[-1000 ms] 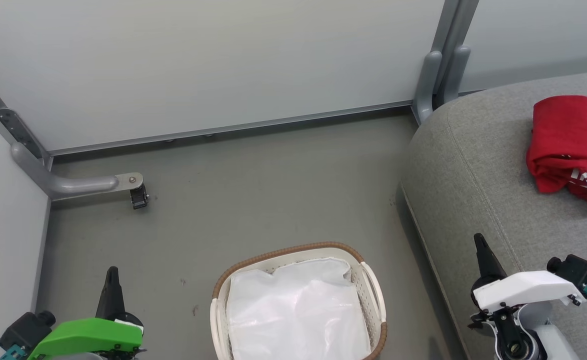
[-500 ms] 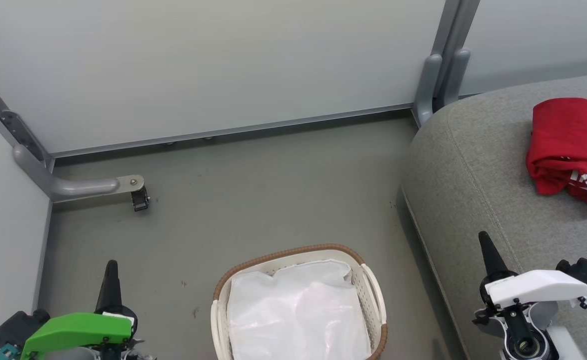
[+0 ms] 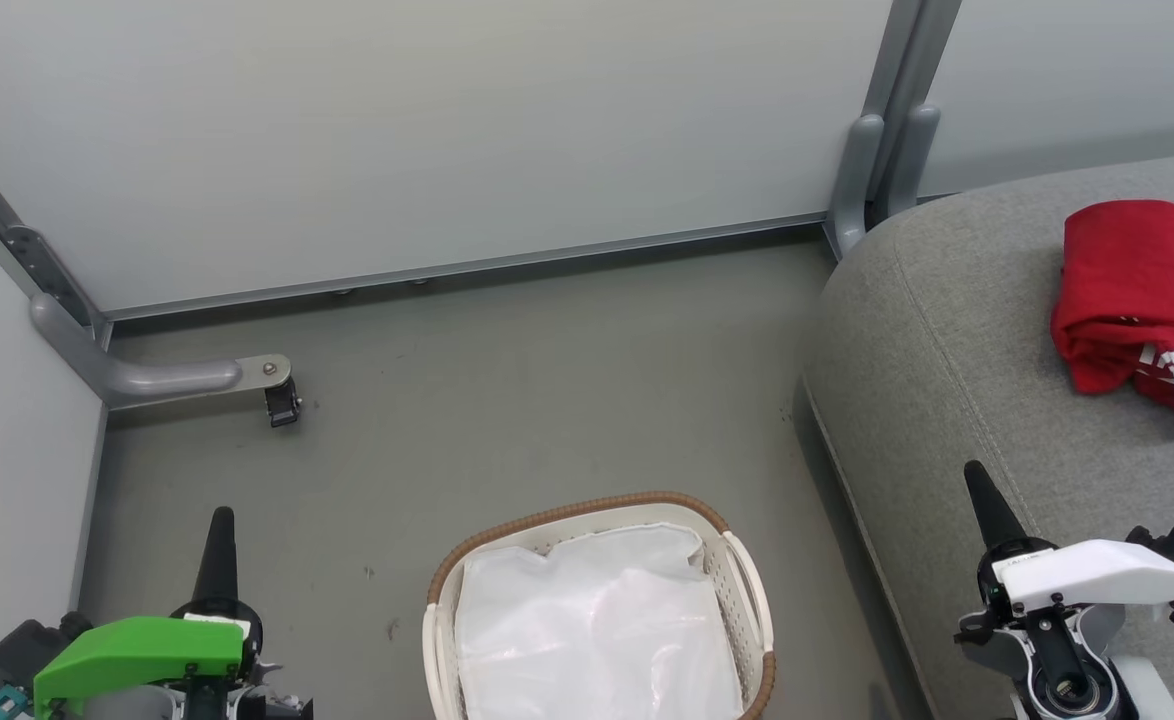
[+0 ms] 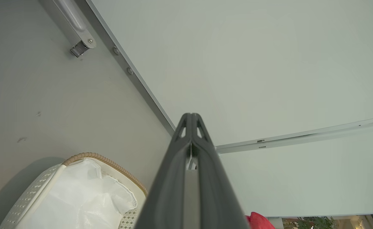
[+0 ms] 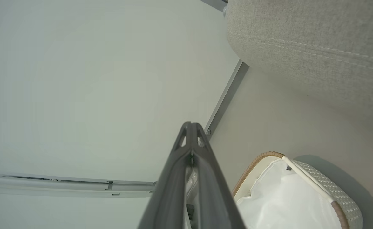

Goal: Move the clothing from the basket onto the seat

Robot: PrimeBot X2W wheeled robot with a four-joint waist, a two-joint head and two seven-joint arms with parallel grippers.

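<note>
The red clothing with white trim lies bunched on the grey seat at the right; a red corner of the clothing peeks in at the bottom of the left wrist view. The basket stands on the floor at bottom centre, with a white liner sheet lying inside it. My left gripper is shut and holds nothing, left of the basket. My right gripper is shut and holds nothing, over the seat's front edge. In the wrist views, the basket sits below the shut fingers.
Pale partition walls close off the back and left. A grey support foot with a small caster juts onto the floor at the left. A grey post stands at the seat's back corner.
Both grippers have risen slightly higher in the head view, the right one also moving a little right. The whole picture has shifted a bit downward, so the camera has moved. Clothing and basket lie as before.
</note>
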